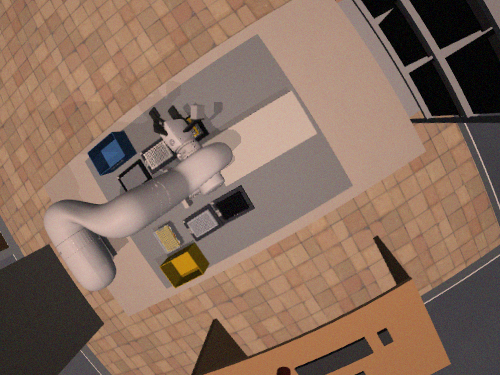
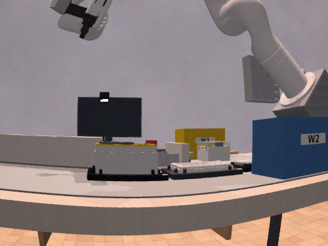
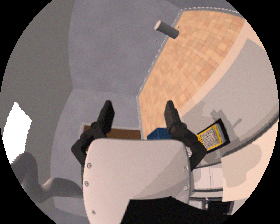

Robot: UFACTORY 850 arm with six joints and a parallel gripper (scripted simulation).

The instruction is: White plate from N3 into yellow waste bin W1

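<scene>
The pincer [image 2: 95,14] hangs high above the far part of the bench, fingers wide apart and empty — probably not yet descended; the white plate is not gripped.

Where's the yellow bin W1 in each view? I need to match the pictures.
Top: yellow bin W1 at lower centre, on the bench's near edge.
Exterior: mid-frame, behind the white boxes.
Wrist: cannot tell.
Shared landmark: blue bin W2.

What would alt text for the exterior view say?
A white robot arm arches high over a bench, its open tool empty. Below sit a blue bin marked W2, a yellow bin marked W1 and a dark monitor.
</scene>
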